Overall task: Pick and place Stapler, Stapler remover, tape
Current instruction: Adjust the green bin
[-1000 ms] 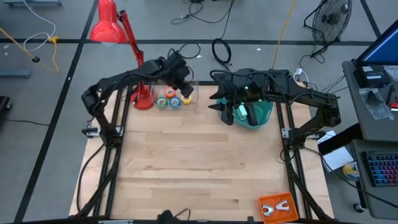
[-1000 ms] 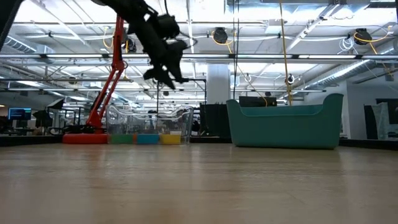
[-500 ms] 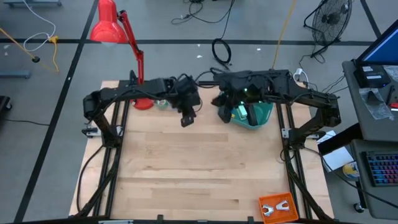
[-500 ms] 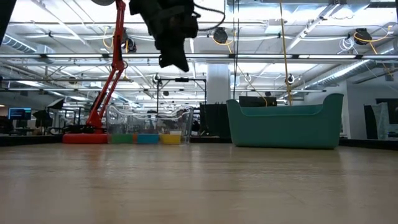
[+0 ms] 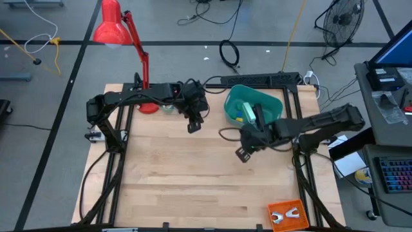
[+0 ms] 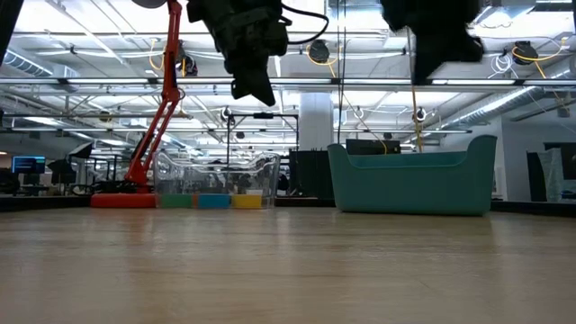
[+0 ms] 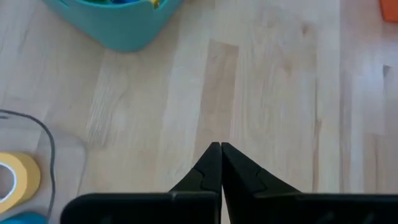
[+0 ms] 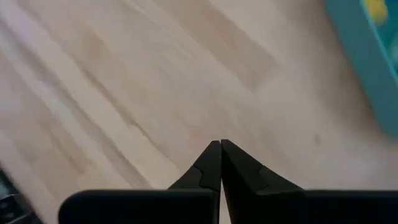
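The stapler (image 5: 258, 115) lies as a pale mint bar inside the teal bin (image 5: 273, 102) at the back right of the table, with small coloured pieces beside it that we cannot identify. We judge it rigid, fairly heavy for its size and smooth-sided, so a pinch across its narrow width near the middle should hold it without tipping.

The tape is less clear: in the left wrist view one yellow tape roll (image 7: 17, 180) shows as a flat ring with a pale centre, beside a thin clear wall. It looks light and stiff, best taken across the ring's wall or by the rim. From low down, blue and yellow shapes sit in the clear plastic container (image 6: 216, 180) next to the red desk lamp (image 5: 114, 26).

The left gripper (image 5: 192, 127) hangs above the bare wooden table (image 5: 193, 187) just in front of that container, fingers pressed together on nothing. The right gripper (image 5: 241, 154) hovers over the boards in front of the bin, likewise closed and empty.
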Robot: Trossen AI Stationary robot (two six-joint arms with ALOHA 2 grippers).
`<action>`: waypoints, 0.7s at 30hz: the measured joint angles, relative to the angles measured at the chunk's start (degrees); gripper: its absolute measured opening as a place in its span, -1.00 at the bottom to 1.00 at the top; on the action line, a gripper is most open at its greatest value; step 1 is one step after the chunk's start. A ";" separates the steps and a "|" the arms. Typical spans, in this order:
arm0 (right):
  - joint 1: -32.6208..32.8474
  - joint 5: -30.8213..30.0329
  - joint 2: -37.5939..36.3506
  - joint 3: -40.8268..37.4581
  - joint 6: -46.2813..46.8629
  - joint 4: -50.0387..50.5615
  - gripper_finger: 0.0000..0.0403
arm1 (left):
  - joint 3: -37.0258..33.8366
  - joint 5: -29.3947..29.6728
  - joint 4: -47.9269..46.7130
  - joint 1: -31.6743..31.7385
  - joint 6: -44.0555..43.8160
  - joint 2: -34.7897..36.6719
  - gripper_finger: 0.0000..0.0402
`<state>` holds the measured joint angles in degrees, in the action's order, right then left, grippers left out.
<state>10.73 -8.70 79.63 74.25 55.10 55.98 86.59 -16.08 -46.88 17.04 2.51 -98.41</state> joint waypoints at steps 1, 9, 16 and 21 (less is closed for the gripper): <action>0.67 0.16 -1.47 -3.54 2.61 -1.35 -1.00 | -0.02 0.02 -0.15 0.04 0.06 0.00 -0.98; 2.63 0.57 -10.96 -25.35 15.40 -10.86 -1.00 | -0.04 -0.02 0.42 0.02 0.32 0.00 -0.99; 1.71 -3.48 -12.92 -33.17 19.23 -13.59 -1.00 | -0.04 -0.17 0.24 0.55 0.31 0.00 -0.99; 0.01 -9.18 -12.80 -34.11 19.29 -13.35 -1.00 | -0.04 -0.37 0.25 0.57 0.29 0.00 -0.99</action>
<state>10.75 -17.88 66.82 40.15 74.39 42.63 86.54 -16.45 -46.63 17.61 2.80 -98.41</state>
